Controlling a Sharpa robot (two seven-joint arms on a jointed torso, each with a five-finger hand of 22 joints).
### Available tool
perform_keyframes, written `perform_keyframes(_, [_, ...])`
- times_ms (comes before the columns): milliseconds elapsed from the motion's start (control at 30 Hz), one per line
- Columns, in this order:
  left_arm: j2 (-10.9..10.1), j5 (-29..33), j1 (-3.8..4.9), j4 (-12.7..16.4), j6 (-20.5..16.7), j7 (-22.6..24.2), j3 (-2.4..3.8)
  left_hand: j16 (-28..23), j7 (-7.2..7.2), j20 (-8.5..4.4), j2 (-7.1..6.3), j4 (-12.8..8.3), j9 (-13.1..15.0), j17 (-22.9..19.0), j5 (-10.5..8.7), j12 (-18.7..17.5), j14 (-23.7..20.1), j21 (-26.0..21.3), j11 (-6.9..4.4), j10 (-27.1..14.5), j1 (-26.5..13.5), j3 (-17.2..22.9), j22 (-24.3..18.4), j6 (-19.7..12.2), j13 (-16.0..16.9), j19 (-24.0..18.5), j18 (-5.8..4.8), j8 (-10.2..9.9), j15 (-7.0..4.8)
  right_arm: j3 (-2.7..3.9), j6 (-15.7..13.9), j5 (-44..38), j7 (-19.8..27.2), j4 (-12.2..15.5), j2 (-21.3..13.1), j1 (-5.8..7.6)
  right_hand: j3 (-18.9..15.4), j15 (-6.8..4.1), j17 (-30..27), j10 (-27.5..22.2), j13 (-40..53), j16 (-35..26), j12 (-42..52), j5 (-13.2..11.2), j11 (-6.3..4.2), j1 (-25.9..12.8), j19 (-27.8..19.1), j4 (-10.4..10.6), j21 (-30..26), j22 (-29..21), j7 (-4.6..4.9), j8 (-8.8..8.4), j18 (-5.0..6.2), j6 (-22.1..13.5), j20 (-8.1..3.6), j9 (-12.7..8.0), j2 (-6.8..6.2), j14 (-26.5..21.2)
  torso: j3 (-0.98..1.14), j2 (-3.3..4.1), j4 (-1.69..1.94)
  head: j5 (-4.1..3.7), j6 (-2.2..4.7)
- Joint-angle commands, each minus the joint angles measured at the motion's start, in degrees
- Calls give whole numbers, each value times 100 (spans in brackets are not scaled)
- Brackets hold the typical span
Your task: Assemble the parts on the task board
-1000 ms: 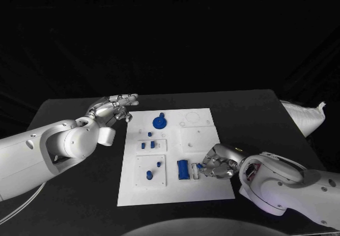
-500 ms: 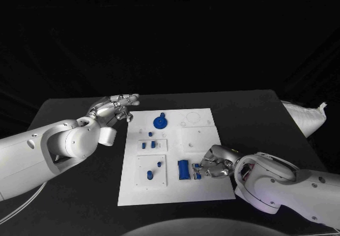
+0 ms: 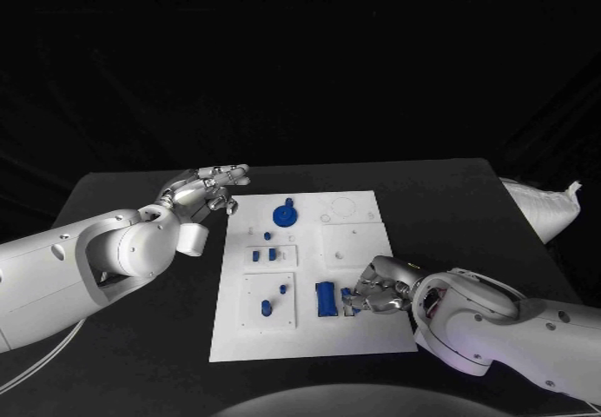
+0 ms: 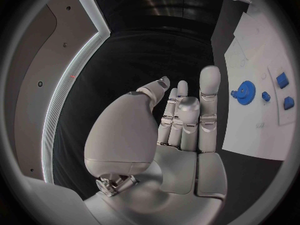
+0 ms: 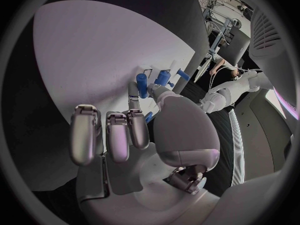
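The white task board [image 3: 357, 334] lies mid-table. On it are a blue gear [image 3: 284, 214], four small blue parts [image 3: 263, 255], a blue peg [image 3: 266, 307] and a long blue block [image 3: 325, 299]. My right hand [image 3: 377, 289] hovers low over the board's right side, just right of the block. In the right wrist view a small blue part [image 5: 149, 117] sits pinched between its thumb and a finger, close to the block [image 5: 142, 85]. My left hand [image 3: 207, 186] floats left of the board's far end, one finger bent and the others nearly straight, holding nothing. The left wrist view shows this hand [image 4: 181, 120] beside the gear [image 4: 245, 91].
A white bag [image 3: 540, 205] lies off the table's right edge. The black table [image 3: 150, 347] has bare surface left of the board and in front of it. My right forearm [image 3: 501, 334] covers the table's near right corner.
My right hand has shifted a little leftward and nearer, carrying the small blue part closer to the long blue block. My left hand has stayed where it was.
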Motion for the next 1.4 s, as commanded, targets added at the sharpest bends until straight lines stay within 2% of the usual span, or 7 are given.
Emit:
perform_keyframes(33, [1, 1, 4, 21, 106, 19, 4, 15, 1, 26, 45, -7, 0, 8, 8, 34, -12, -11, 3, -43, -13, -34, 5, -45, 9, -3, 47, 34, 11, -6, 220, -135, -56, -8, 25, -11, -60, -40, 1221, 354, 1025, 12, -1, 8, -35, -19, 109, -4, -3, -11, -6, 17, -80, 29, -30, 1, 1, 550, 5, 4, 1, 9, -11])
perform_keyframes(233, [-2, 2, 5, 22, 103, 17, 4, 17, 1, 27, 48, 0, 1, 5, 7, 44, -12, -11, 4, -51, -23, -40, 6, -44, 11, -2, 47, 40, 12, -6, 328, -149, -51, -3, 47, -11, -259, -47, 1231, 363, 1042, 17, 18, -113, -43, -60, 110, 62, 2, 2, -17, 45, -83, 55, -37, 36, 31, 552, 1, 0, -3, 12, -23])
perform_keyframes(500, [-4, 2, 5, 19, 104, 19, 4, 17, 1, 27, 48, 0, 1, 5, 7, 44, -12, -11, 4, -51, -23, -40, 6, -44, 11, -2, 47, 40, 12, -6, 293, -167, -38, 15, 53, -11, -641, -87, 1255, 363, 1020, 29, -28, -23, -94, -243, 127, 320, 29, 48, -75, 145, -92, 139, -63, 119, 120, 557, 3, -4, -8, 17, -25])
perform_keyframes(600, [-4, 2, 5, 18, 108, 23, 4, 15, -1, 28, 51, 2, 3, -6, 8, 52, -15, -18, 3, -60, -27, -43, 0, -39, 12, -4, 48, 47, 13, -6, 262, -182, -35, 10, 47, -11, -988, -105, 1266, 373, 1023, 35, -27, -509, -109, -645, 132, 460, 36, 61, -102, 196, -94, 155, -81, 168, 229, 560, 3, -3, -4, 11, -25])
perform_keyframes(733, [-5, 2, 5, 17, 108, 24, 4, 15, -3, 28, 55, 3, 4, -9, 8, 57, -16, -23, 2, -63, -27, -43, -4, -33, 13, -6, 49, 52, 13, -6, 227, -214, -33, 8, 34, -11, -1229, -112, 1272, 378, 1024, 39, -29, -810, -121, -835, 134, 462, 39, 69, -109, 228, -95, 147, -91, 206, 295, 561, 4, -2, -1, 7, -33])
perform_keyframes(1000, [-6, 2, 5, 14, 107, 27, 4, 17, -8, 29, 61, 2, 7, -11, 9, 67, -17, -15, -1, -72, -25, -43, 5, -20, 14, -4, 48, 65, 12, -5, 165, -245, -24, 13, 25, -11, -1472, -121, 1279, 390, 1045, 42, -2, -979, -135, -945, 137, 466, 46, 84, -128, 296, -98, 175, -95, 263, 387, 562, 5, -1, 0, 26, -31])
perform_keyframes(1400, [-15, 2, 5, 13, 104, 32, 4, 17, -8, 29, 61, 2, 7, -11, 9, 67, -17, -15, -1, -72, -25, -43, 5, -20, 14, -4, 48, 65, 12, -5, 130, -264, -10, 90, 11, -11, -1562, -135, 1313, 412, 1090, 61, 69, -967, -153, -961, 147, 466, 64, 113, -151, 353, -103, 217, -104, 300, 462, 569, 4, -1, -7, 20, -40])
